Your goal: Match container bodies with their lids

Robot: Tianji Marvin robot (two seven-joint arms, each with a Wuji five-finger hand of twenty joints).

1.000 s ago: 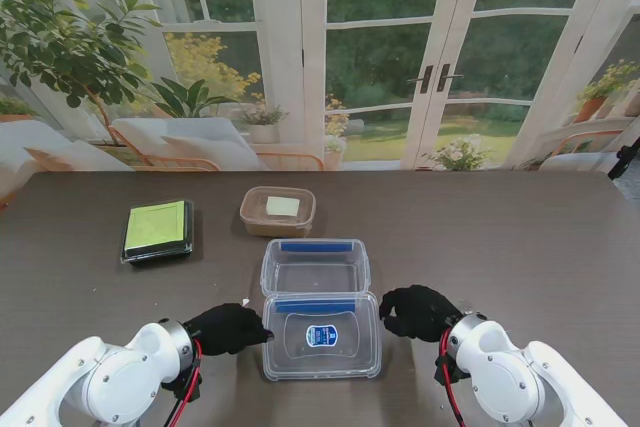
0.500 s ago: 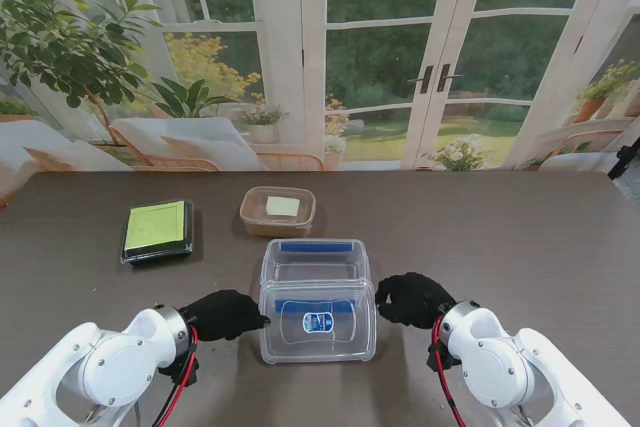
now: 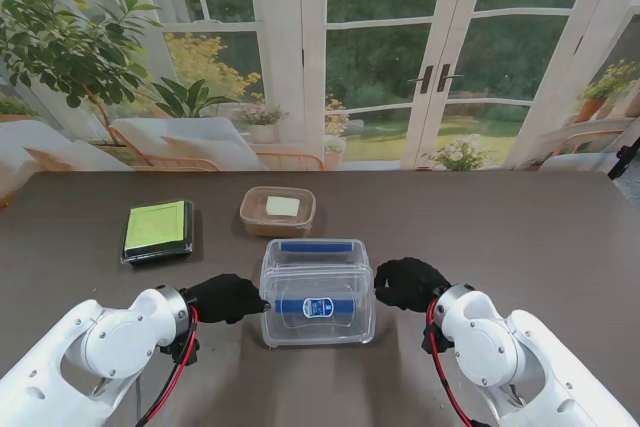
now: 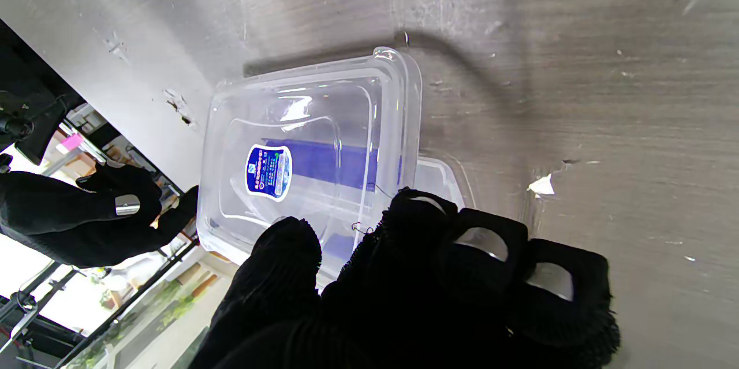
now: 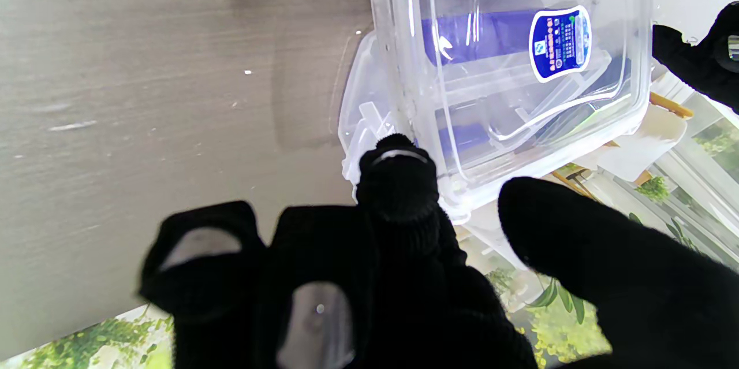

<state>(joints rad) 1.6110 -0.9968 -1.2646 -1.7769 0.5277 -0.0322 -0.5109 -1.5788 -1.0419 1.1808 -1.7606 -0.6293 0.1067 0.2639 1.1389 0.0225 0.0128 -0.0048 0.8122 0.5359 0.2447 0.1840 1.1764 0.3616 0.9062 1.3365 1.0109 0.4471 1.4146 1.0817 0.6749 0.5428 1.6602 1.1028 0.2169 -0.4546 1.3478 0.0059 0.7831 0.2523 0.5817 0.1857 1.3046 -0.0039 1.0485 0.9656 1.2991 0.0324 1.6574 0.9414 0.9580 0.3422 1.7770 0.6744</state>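
Both hands, left hand (image 3: 226,298) and right hand (image 3: 408,283), are gripping the clear lid (image 3: 318,306) by its side edges, holding it over the clear container body (image 3: 314,259) around the middle of the table. Scratches and pale flecks are showing on the dark woodgrain; glass doors (image 3: 440,57) are standing beyond the far edge.

Clear lid (image 3: 318,305) with blue label, black-gloved left hand (image 3: 226,298), lime-green pad (image 3: 156,225).
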